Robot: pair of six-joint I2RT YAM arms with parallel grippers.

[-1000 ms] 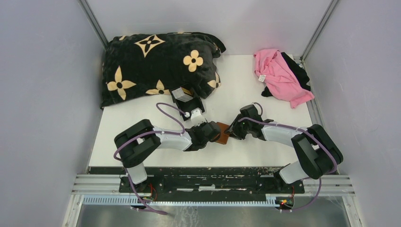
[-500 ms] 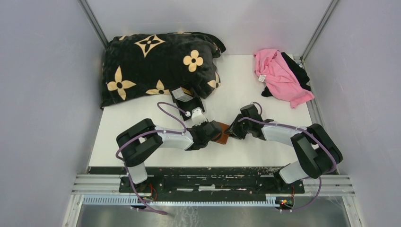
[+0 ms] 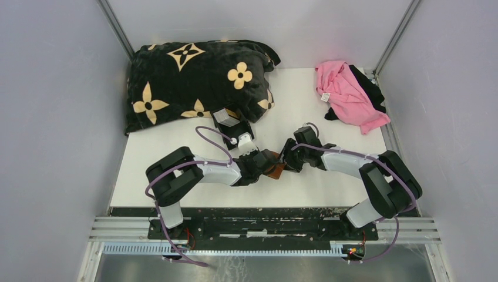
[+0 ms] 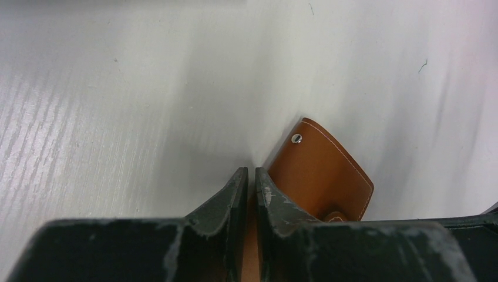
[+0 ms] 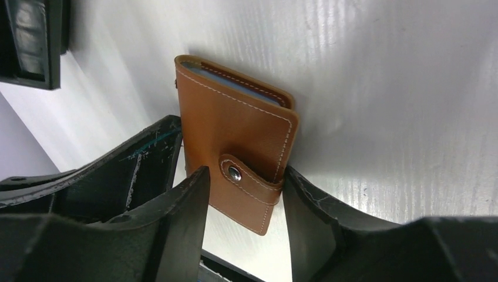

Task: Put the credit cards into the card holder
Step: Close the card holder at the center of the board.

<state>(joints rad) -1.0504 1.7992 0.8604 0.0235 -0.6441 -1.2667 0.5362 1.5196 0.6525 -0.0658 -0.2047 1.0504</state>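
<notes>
**Holder shut between my two tools, snap yet to come undone**

The card holder (image 5: 235, 129) lies in the middle of the counter (image 5: 382, 88), between my two arms. It is folded shut, with its tab (image 5: 246, 176) snapped down. A grey-blue card (image 5: 235, 79) shows as a thin edge in its mouth.

Through my right wrist, the holder's long axis runs straight away from my right tool (image 5: 245, 170). The tab end sits between my fingers and the mouth points away from them. From above it is mostly covered, so I cannot fix the angle more closely.

My left tool (image 4: 251, 182) is narrowed to a slit with brown leather in it, so I judge it to be pinching one edge of the holder. My right tool stands wide, a finger on each side of the tab end. The right-hand finger touches the leather, and I judge that nothing is clamped yet.

As I read it, the step in hand is freeing the snap. I would hold the left pinch firm as an anchor, close the right tool on the tab alone, and peel it off the stud without dragging the holder. The black tray (image 3: 231, 124) sits farther off, to the left.
</notes>
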